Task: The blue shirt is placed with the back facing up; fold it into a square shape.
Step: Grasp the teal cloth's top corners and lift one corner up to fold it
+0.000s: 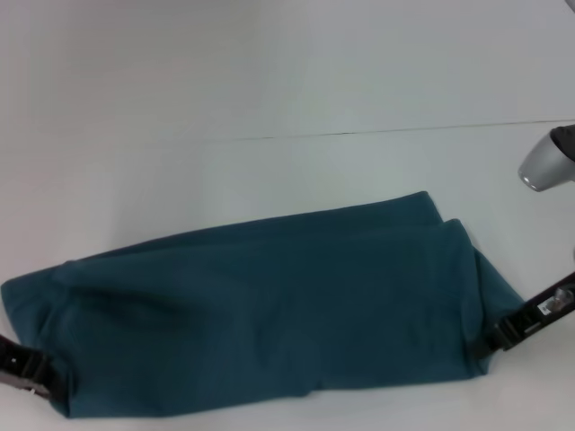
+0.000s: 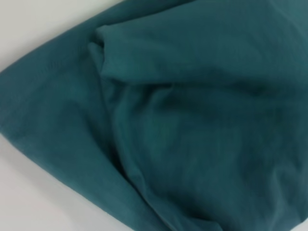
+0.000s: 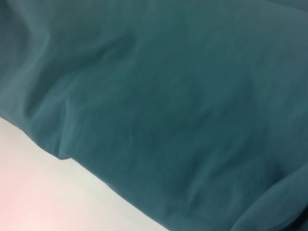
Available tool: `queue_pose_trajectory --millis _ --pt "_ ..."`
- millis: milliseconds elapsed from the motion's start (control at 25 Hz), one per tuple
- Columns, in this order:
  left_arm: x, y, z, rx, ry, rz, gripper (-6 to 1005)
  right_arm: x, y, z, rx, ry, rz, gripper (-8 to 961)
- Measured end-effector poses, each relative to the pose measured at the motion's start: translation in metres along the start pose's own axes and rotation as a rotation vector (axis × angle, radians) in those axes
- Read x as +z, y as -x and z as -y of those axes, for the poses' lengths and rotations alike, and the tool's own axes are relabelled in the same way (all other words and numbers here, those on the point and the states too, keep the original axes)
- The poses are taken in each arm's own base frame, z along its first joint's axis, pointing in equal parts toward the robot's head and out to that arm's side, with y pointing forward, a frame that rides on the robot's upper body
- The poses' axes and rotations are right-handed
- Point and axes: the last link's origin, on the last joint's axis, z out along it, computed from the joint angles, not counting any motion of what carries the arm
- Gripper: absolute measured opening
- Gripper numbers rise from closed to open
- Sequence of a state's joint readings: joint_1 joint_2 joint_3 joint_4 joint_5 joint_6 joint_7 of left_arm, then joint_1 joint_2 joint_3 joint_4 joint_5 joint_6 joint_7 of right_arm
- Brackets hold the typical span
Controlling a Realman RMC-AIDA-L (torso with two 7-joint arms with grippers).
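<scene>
On the white table (image 1: 287,81), the shirt (image 1: 269,314) lies as a long folded band, running from near left to slightly farther right, layered edges showing at its right end. Left gripper (image 1: 31,373) sits at the shirt's near-left corner, right gripper (image 1: 508,332) at the right end — both touching the cloth, but can't tell whether either is spread or pinching. Wrist views show only wrinkled fabric over table.

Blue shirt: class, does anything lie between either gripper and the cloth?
Nothing visible does. The left gripper meets the blue shirt at its near left corner, the right gripper at its right edge, on the white table.
</scene>
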State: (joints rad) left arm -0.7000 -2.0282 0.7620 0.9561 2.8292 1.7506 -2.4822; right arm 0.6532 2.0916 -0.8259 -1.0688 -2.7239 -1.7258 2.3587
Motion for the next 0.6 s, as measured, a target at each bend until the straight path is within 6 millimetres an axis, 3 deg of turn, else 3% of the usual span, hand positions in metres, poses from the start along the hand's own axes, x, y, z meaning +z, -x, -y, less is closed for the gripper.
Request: queue_pose_trajectory --millis 320,600 --pt "-0.004 0.014 0.0 -0.004 0.023 0.039 53 -0.003 -0.015 0.001 0.023 0.012 -0.027 26" --pt "-0.004 0.014 0.0 0.003 0.025 0.04 53 -0.007 -0.014 0.007 0.018 -0.005 -0.027 28"
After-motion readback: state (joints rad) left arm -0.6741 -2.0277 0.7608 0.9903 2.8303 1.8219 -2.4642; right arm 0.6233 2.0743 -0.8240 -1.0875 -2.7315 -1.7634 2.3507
